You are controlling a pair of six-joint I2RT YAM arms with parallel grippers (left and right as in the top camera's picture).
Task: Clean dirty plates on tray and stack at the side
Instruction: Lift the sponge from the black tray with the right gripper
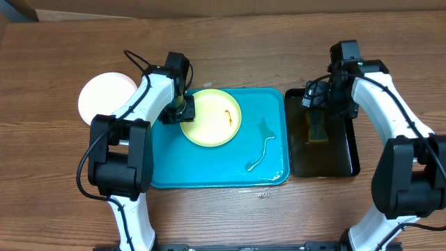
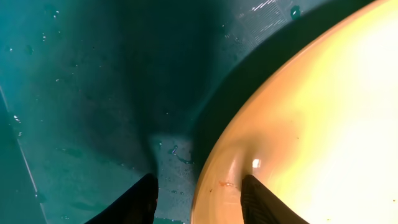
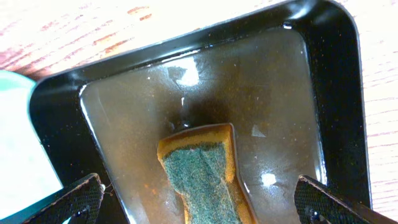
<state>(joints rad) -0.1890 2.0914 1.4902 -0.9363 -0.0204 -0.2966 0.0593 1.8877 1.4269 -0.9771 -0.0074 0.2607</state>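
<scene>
A lime green plate [image 1: 211, 117] with a pale centre and a small orange smear [image 1: 228, 117] lies in the back half of the turquoise tray [image 1: 209, 167]. My left gripper [image 1: 182, 110] is at its left rim. In the left wrist view the left gripper [image 2: 198, 180] stands open astride the rim of the plate [image 2: 323, 112]: one finger over the wet tray [image 2: 93, 93], the other inside the plate, with a gap beside the rim. A white plate [image 1: 101, 97] rests on the table left of the tray. My right gripper [image 1: 317, 115] [image 3: 199, 186] hangs wide open over the sponge.
A black tray [image 1: 345, 150] [image 3: 336, 74] holding brownish water and a green-and-yellow sponge [image 1: 318, 127] [image 3: 202, 177] stands right of the turquoise tray. Water streaks [image 1: 263, 148] lie on the turquoise tray's right part. Bare wooden table surrounds everything.
</scene>
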